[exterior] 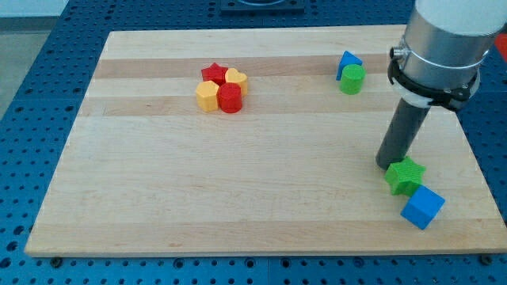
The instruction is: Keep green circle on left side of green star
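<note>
The green circle (352, 79) stands near the view's top right, touching a blue triangle (347, 62) just above it. The green star (405, 175) lies at the view's lower right, well below and a little right of the green circle. My tip (387, 164) rests on the board right at the star's upper left edge, touching or nearly touching it. A blue cube (422, 207) sits against the star's lower right side.
A cluster sits at the view's upper middle: a red star (213, 74), a yellow heart (236, 77), a yellow hexagon (207, 96) and a red cylinder (230, 98). The wooden board's right edge (475, 158) is close to the green star and the blue cube.
</note>
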Robot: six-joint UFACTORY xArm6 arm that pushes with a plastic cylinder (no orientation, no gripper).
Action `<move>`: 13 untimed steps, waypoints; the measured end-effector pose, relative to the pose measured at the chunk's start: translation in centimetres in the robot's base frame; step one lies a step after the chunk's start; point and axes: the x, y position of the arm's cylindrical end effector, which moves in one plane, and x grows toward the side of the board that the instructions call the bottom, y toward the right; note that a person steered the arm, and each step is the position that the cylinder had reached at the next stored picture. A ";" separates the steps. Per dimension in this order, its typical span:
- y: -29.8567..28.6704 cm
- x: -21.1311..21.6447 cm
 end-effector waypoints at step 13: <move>-2.4 -14.2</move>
